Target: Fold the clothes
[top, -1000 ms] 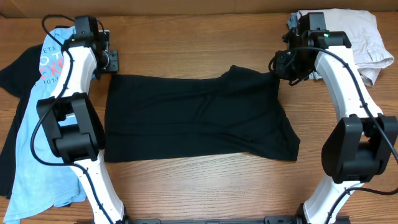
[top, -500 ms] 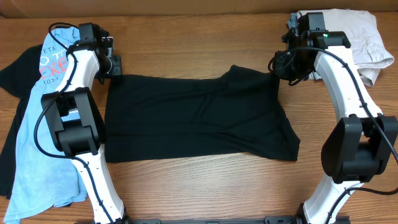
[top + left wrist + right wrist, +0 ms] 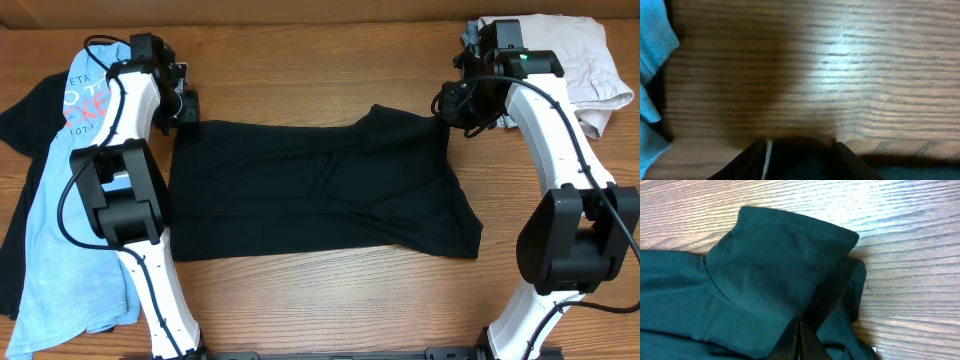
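A black shirt (image 3: pixel 310 185) lies spread flat across the middle of the wooden table. My left gripper (image 3: pixel 186 110) is at its back left corner. In the left wrist view its fingers (image 3: pixel 800 157) are apart, low over the wood, with dark cloth at the bottom edge (image 3: pixel 920 172); the view is blurred. My right gripper (image 3: pixel 450 108) is at the shirt's back right corner. In the right wrist view its fingers (image 3: pixel 801 337) are pressed together on a fold of the dark cloth (image 3: pixel 765 265), which is bunched up there.
A light blue shirt with red print (image 3: pixel 60 200) lies over a black garment at the left edge, and shows in the left wrist view (image 3: pixel 650 75). A beige garment (image 3: pixel 585 60) is heaped at the back right, behind the right arm.
My left gripper has moved a little right and toward the front, onto the shirt's back left corner. The right arm and the shirt have not moved.
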`<act>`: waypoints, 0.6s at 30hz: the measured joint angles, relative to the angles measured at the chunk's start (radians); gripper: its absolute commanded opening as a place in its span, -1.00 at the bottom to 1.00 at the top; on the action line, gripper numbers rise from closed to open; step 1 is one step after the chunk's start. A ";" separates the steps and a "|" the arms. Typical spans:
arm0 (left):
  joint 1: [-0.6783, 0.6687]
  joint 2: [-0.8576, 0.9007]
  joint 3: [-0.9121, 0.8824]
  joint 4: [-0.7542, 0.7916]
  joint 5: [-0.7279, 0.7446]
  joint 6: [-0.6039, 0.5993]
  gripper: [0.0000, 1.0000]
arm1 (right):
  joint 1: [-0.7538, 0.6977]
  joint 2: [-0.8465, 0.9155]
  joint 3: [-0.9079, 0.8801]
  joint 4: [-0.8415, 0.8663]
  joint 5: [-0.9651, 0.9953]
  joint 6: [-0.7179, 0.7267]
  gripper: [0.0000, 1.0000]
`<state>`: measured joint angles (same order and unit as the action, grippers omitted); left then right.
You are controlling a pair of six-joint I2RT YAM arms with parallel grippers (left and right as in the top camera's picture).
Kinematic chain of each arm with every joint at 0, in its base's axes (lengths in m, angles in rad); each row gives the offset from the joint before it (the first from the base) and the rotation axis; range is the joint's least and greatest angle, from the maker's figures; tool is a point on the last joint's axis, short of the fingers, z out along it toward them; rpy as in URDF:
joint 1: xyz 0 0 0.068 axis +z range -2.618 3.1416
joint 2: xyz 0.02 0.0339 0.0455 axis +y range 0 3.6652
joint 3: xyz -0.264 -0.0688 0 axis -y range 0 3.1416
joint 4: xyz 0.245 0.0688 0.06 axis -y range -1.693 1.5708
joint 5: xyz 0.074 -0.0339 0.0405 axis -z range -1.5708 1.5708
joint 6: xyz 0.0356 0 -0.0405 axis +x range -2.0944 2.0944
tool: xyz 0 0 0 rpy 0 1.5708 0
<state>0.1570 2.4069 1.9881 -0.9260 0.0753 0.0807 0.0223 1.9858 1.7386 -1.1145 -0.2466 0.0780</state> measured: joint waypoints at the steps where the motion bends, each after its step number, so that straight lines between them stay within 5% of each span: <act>1: 0.000 0.004 0.009 -0.010 0.000 0.001 -0.16 | 0.000 0.000 0.000 0.000 0.000 0.000 -0.92; 6: 0.000 0.012 0.026 -0.052 -0.001 0.001 -0.41 | 0.000 0.000 0.000 0.000 0.000 0.000 -0.92; 10: 0.000 0.013 0.029 -0.074 -0.001 0.007 -0.88 | 0.000 0.000 0.000 0.000 0.000 0.000 -0.92; 18: 0.000 0.013 0.032 -0.086 0.000 0.013 -0.92 | 0.000 0.000 0.000 0.004 0.000 0.000 -0.92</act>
<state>0.1570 2.4203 2.0201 -1.0119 0.0753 0.0933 0.0219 1.9858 1.7386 -1.1103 -0.2466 0.0784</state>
